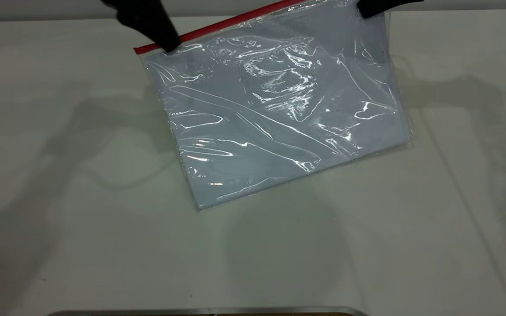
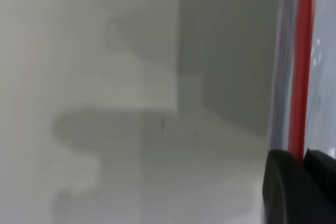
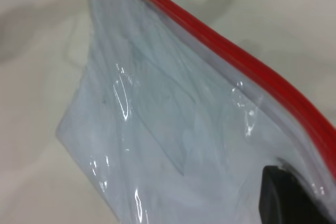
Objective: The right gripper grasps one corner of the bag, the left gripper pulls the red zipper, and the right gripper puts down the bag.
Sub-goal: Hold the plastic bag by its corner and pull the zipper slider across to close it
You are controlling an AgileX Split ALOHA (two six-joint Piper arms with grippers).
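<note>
The bag (image 1: 279, 114), a clear pouch with white sheets inside, hangs tilted above the white table, its lower edge resting near the table. The red zipper (image 1: 235, 22) runs along its raised top edge. My left gripper (image 1: 165, 43) is shut on the red zipper close to its left end; in the left wrist view the red zipper (image 2: 300, 66) passes between the two black jaws of the left gripper (image 2: 305, 157). My right gripper (image 1: 369, 11) is shut on the bag's upper right corner. In the right wrist view a black finger (image 3: 286, 200) lies against the bag (image 3: 157, 129) below the red zipper (image 3: 236, 59).
The white table (image 1: 81, 219) spreads all round the bag, crossed by the arms' shadows. A thin metal edge (image 1: 209, 311) shows along the front of the exterior view.
</note>
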